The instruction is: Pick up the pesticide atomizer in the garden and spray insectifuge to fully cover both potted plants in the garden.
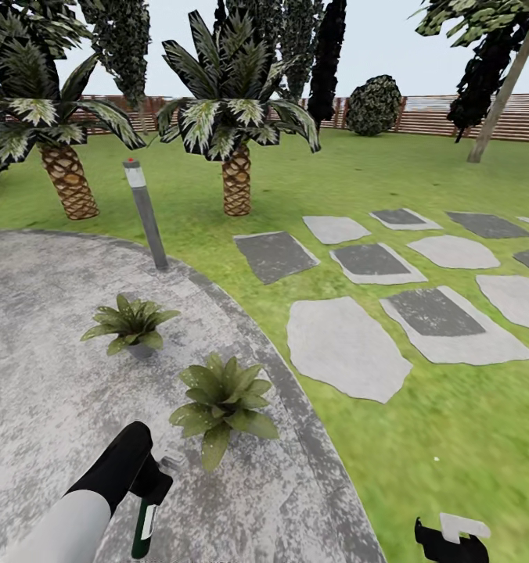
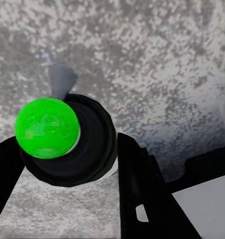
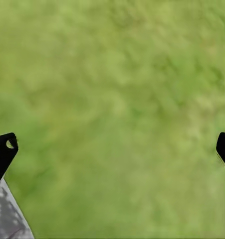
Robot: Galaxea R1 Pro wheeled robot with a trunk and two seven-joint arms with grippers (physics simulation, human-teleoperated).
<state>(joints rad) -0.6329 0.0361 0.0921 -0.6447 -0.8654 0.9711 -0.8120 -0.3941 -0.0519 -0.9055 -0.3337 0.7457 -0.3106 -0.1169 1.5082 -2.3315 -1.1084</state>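
On the round grey patio [image 1: 53, 375], at its near edge, the left gripper [image 1: 151, 489] is clenched around the pesticide atomizer [image 1: 145, 528], which hangs below the fingers with its white label facing the camera. In the left wrist view the bottle [image 2: 67, 142] sits between the two dark fingers [image 2: 142, 189], its bright green knob facing up toward the camera, away from the speckled paving. The nearer potted plant [image 1: 221, 403] stands just beside and to the right of that hand; the second potted plant [image 1: 131, 322] is farther back and to the left, both on the paving, well short of the grey bollard lamp [image 1: 145, 215] at the patio's rim.

The right gripper [image 1: 451, 541] hangs low at the near right over the lawn [image 1: 421, 438], and its wrist view shows the fingertips [image 3: 3, 149] spread wide with nothing but grass between them.

The bottle looks small, rigid and light, with a smooth round body that could twist or slip in a loose pinch. A hold on the upper body just under the cap, as it appears now, seems sound, since it leaves the nozzle free. My judgement is that the pick-up is done and spraying is still to come; the tip needs aiming at the near rosette first.
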